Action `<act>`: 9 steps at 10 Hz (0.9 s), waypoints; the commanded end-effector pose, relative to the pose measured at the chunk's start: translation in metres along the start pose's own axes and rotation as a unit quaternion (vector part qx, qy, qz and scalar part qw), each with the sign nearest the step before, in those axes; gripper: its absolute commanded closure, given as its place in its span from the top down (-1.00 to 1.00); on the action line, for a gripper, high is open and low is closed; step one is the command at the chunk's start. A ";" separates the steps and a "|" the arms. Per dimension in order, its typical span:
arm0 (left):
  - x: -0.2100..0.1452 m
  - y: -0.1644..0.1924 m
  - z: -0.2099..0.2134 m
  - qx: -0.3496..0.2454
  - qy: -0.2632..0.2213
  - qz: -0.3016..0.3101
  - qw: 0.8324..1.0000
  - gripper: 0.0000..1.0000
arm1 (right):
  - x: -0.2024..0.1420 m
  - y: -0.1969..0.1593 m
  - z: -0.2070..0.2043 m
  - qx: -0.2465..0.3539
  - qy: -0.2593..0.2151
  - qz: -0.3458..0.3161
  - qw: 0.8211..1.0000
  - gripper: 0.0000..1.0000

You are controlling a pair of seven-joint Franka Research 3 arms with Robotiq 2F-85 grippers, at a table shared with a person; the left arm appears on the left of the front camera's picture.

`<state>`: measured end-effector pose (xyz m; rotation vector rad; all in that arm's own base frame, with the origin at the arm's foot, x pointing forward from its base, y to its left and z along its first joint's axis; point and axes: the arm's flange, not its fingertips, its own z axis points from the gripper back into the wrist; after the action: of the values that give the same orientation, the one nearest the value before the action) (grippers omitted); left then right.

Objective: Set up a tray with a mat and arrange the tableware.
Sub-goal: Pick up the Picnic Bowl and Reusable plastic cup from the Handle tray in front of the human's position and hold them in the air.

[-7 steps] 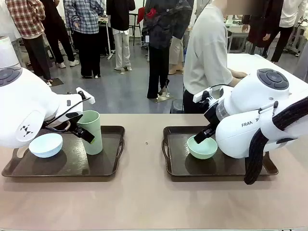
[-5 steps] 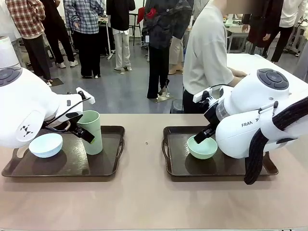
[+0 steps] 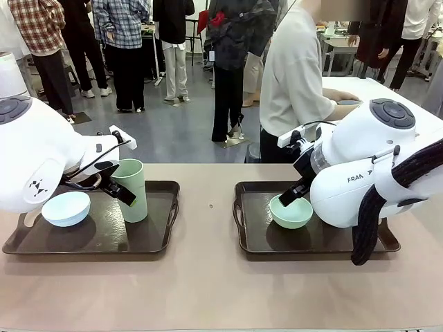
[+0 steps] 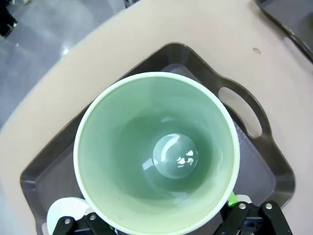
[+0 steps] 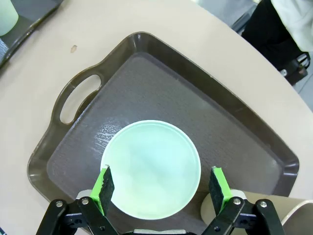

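Two dark trays lie on the table. On the left tray (image 3: 166, 207) stand a pale blue bowl (image 3: 66, 208) and a tall sage green cup (image 3: 131, 189). My left gripper (image 3: 119, 185) is open, and its fingers straddle that cup. From above, the cup (image 4: 156, 152) stands on the dark tray (image 4: 255, 166). A mint green bowl (image 3: 291, 211) rests on the right tray (image 3: 242, 228). My right gripper (image 5: 160, 184) hangs open over the bowl (image 5: 150, 166), with one green pad (image 5: 104, 182) on each side of its rim. A tan curved rim (image 5: 293, 218), possibly the brown cup, shows at the corner.
A person in a pale shirt (image 3: 294, 76) stands at the far edge, turned toward a white table (image 3: 374, 90). Other people stand farther back. Bare tabletop (image 3: 208, 277) lies between and in front of the trays. Each tray has handle cut-outs (image 5: 78, 98).
Both arms and all tableware stay still. The person behind the table has shifted slightly to the left.
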<state>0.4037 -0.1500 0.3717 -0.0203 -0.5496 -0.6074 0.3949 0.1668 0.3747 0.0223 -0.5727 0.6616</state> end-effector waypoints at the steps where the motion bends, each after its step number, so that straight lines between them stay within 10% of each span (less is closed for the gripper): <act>1: 0.000 0.000 0.000 0.000 0.000 0.000 1.000 1.00 | 0.000 0.000 0.000 0.000 0.000 0.000 1.000 1.00; 9: 0.000 0.000 0.000 0.000 0.000 0.000 1.000 1.00 | -0.005 0.003 0.011 0.013 0.032 -0.019 0.999 1.00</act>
<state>0.4037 -0.1500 0.3717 -0.0202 -0.5495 -0.6074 0.3935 0.1663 0.3741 0.0234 -0.5512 0.6557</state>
